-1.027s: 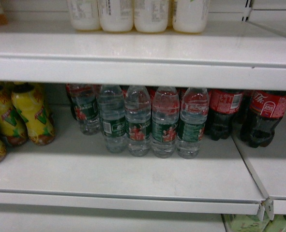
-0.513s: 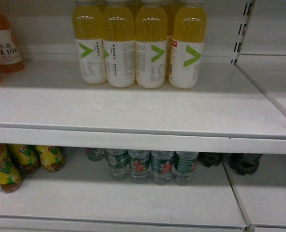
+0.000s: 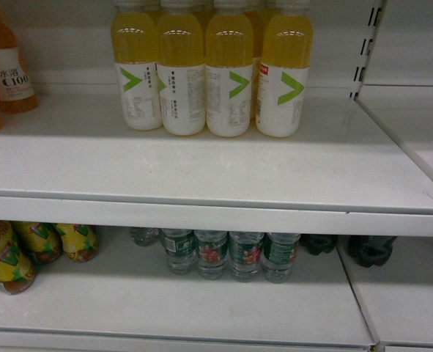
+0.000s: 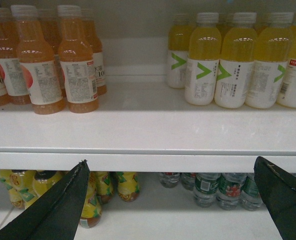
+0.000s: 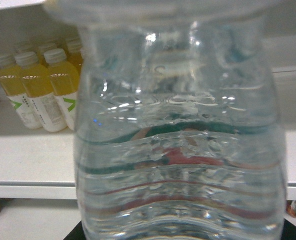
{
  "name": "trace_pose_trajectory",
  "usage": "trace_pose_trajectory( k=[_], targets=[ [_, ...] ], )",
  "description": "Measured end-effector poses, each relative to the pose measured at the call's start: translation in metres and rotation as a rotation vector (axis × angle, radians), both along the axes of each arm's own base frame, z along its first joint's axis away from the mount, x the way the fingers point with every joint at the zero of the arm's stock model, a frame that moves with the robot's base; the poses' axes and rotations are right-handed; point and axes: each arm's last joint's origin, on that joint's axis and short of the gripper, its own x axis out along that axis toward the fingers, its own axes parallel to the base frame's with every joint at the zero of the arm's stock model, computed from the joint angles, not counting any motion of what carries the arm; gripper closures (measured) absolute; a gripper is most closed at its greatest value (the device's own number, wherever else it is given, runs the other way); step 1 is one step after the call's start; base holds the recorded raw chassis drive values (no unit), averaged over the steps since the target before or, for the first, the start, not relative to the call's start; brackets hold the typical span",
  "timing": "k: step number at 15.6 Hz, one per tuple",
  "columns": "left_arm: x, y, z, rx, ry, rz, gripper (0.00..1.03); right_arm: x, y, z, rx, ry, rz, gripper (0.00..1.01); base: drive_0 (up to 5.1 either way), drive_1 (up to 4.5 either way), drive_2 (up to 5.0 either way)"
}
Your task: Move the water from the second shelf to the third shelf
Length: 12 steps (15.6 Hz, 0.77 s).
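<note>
Right wrist view: water bottle point(image 5: 180, 135) filling the lens, surely gripped by the right gripper with dark fingertips visible at the bottom; more water point(image 3: 231, 253) on the lower shelf point(image 3: 165, 308). Could clip the yellow juice bottles point(image 3: 209, 73) if set too far back on the upper shelf point(image 3: 201, 169). Left gripper point(image 4: 173, 195) spread wide, empty.

Upper shelf point(image 3: 201, 172) front: bare, room for me.
Back: juice bottles point(image 3: 209, 70) block.
Left corner: orange bottles point(image 3: 4, 70) crowd.
</note>
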Motion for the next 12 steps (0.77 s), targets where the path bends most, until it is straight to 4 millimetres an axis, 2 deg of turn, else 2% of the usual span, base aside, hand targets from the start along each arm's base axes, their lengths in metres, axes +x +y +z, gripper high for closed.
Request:
trace_pose_trajectory(
  k=[3, 12],
  targets=[
    [0.0000, 0.0000, 0.0000, 0.000, 0.000, 0.000, 0.05, 0.0000, 0.0000, 0.0000, 0.000, 0.000, 0.000, 0.58, 0.0, 0.00, 0.0],
    [0.0000, 0.0000, 0.0000, 0.000, 0.000, 0.000, 0.05, -0.0002, 0.0005, 0.0000, 0.000, 0.000, 0.001, 0.58, -4.0, 2.14, 2.1]
  ],
)
